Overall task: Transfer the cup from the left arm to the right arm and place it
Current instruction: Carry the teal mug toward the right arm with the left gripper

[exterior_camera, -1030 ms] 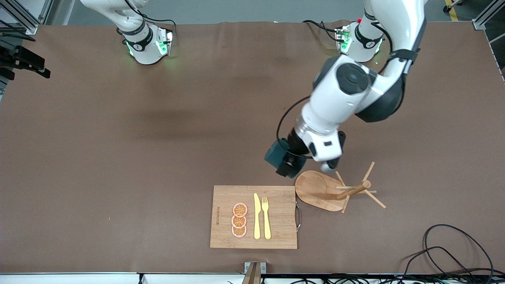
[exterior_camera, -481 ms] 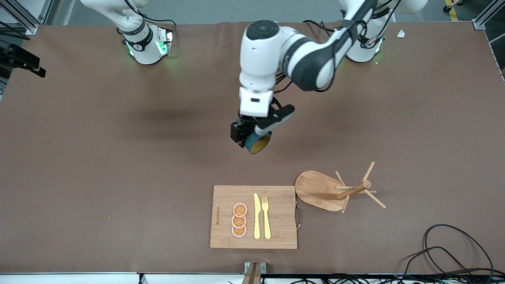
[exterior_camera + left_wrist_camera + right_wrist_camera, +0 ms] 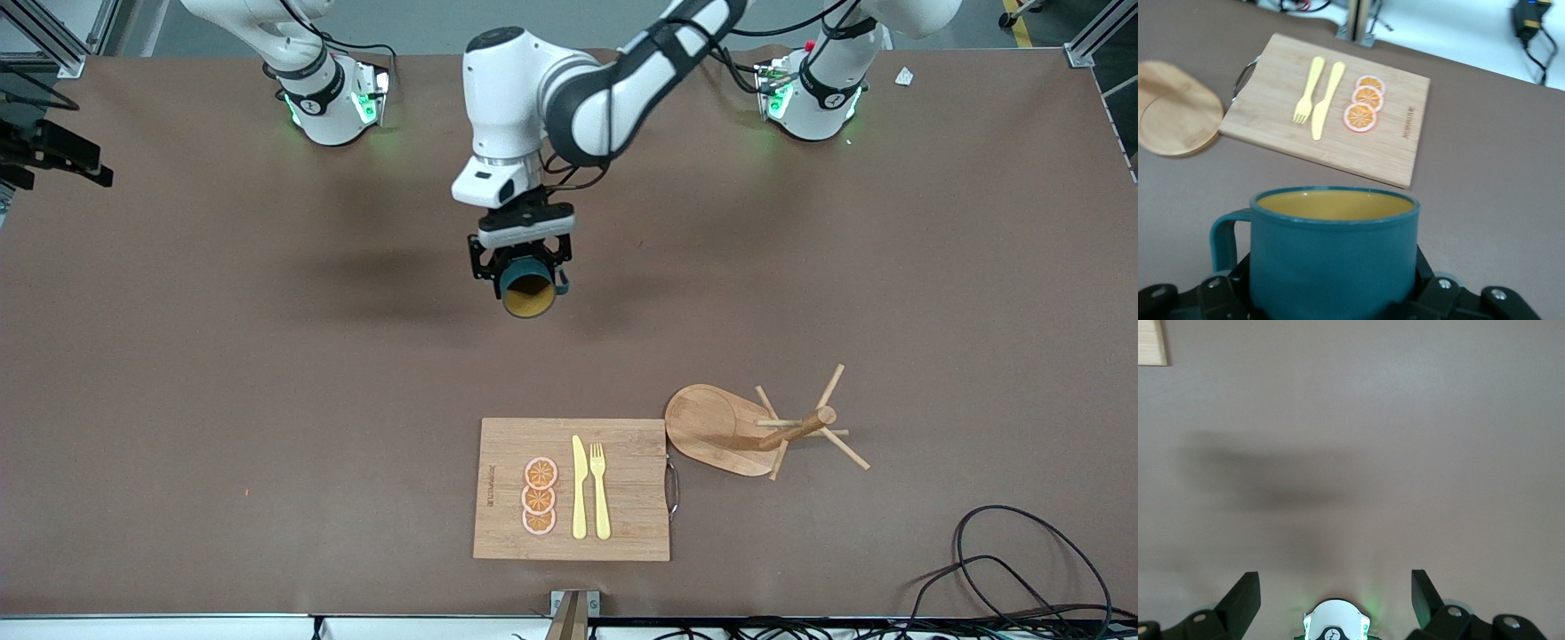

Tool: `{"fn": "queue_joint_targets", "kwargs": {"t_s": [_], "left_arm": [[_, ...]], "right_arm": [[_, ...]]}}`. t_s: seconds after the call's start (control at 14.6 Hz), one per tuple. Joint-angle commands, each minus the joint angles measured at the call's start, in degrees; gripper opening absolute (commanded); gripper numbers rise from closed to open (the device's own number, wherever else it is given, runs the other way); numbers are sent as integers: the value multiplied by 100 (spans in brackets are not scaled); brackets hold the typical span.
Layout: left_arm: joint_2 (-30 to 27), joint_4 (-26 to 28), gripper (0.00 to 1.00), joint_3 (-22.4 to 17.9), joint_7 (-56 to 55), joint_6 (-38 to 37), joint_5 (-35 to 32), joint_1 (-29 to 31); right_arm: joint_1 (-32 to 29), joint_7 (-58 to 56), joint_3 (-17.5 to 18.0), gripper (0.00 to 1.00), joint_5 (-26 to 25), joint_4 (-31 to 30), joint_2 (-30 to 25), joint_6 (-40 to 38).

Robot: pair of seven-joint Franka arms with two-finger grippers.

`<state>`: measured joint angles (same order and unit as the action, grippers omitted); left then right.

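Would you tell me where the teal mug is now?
The teal mug is held in the left gripper, over bare table farther from the camera than the wooden board.

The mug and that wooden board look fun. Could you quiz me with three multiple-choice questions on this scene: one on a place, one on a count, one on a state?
1. What is the cup over?
A. bare table
B. wooden board
C. mug rack

2. How many orange slices lie on the wooden board?
A. two
B. three
C. five

3. How is the left gripper?
A. open, empty
B. shut on the cup
C. resting on the board

Answers: 1 A, brown table lies under it. 2 B, three lie in a row beside the knife. 3 B, its fingers clamp the cup's sides in the air.
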<state>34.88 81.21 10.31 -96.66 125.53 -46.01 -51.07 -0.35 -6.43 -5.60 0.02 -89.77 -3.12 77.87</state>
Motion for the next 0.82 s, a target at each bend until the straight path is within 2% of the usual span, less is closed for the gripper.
{"fn": "queue_joint_targets", "kwargs": {"t_s": [0.0, 0.27, 0.48, 0.76], "left_arm": [[211, -53, 52, -47, -465, -29, -967, -280], [642, -36, 52, -55, -1494, -81, -2418, -781], [949, -18, 52, -55, -2320, -642, -3333, -1107], [1704, 52, 52, -55, -3681, -1433, -4730, -1458]], "right_arm": [[-219, -69, 33, 100, -19, 21, 240, 106], [-333, -87, 33, 100, -45, 29, 558, 404], [-351, -87, 33, 100, -72, 82, 707, 440], [-535, -87, 33, 100, -46, 91, 918, 457]]}}
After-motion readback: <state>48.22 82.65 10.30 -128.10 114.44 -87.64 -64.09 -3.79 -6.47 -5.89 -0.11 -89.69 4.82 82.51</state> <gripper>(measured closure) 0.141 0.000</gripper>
